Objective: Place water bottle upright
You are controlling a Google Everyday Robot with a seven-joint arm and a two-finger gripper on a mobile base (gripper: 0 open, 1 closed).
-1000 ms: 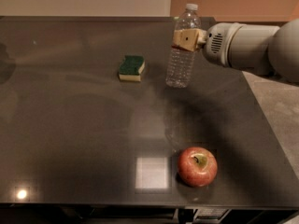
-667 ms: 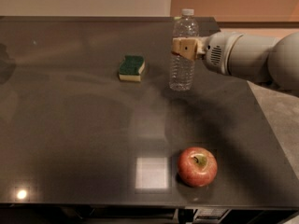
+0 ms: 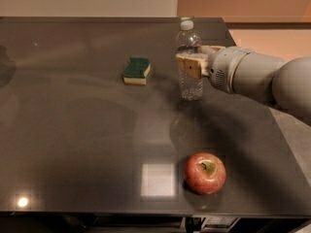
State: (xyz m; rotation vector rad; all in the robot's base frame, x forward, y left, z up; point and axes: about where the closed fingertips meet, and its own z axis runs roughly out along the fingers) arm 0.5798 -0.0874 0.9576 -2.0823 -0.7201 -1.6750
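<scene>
The water bottle (image 3: 190,84) is a clear ribbed bottle with a white cap. It stands upright, and its base looks to be at the dark table (image 3: 73,130), right of centre. My gripper (image 3: 195,58) reaches in from the right and is shut on the bottle's middle. One tan finger (image 3: 188,66) is in front of the bottle and the other is behind it. The label band is hidden by the finger.
A green and yellow sponge (image 3: 136,70) lies left of the bottle. A red apple (image 3: 205,173) sits near the front edge, below the bottle. The table's right edge runs just past my arm (image 3: 257,76).
The bottle has gone from a slight tilt to upright and has come down toward the table. My gripper has kept its hold and moved with it.
</scene>
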